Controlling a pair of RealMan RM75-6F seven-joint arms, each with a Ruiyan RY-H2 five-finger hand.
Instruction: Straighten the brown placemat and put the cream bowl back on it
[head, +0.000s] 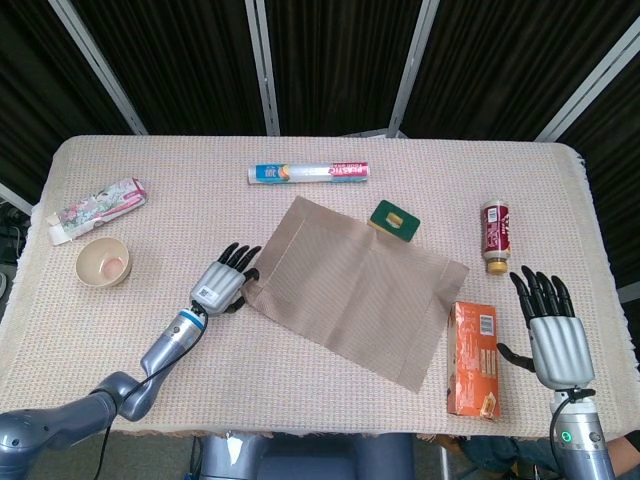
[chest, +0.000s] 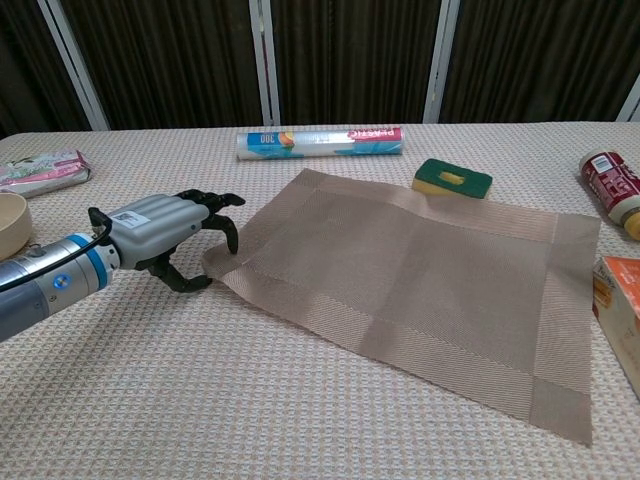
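Two hands present: right hand, nearest, spread and empty; left hand, fingers curled at the skewed brown placemat corner, grip uncertain. Cream bowl sits well left on counter. Risk: loose corner slips, mat bunches.
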